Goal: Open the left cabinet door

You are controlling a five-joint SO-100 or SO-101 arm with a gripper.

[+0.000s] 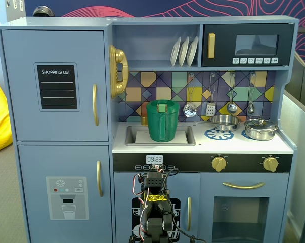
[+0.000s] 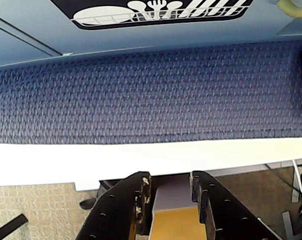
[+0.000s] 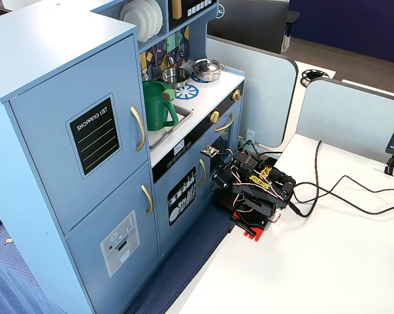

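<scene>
The left cabinet door is the upper blue-grey fridge door with the black "SHOPPING LIST" panel and a curved gold handle. It is closed. In the other fixed view the door and its handle show at the left. My arm is folded low in front of the toy kitchen, on the white table's edge, well below and to the right of the door. In the wrist view my gripper is open and empty, pointing down past the table edge at the carpet.
Below the door is a door with a dispenser graphic. A small dish-rack door is beside my arm. A green pitcher stands in the sink and a gold phone hangs nearby. Cables cross the white table.
</scene>
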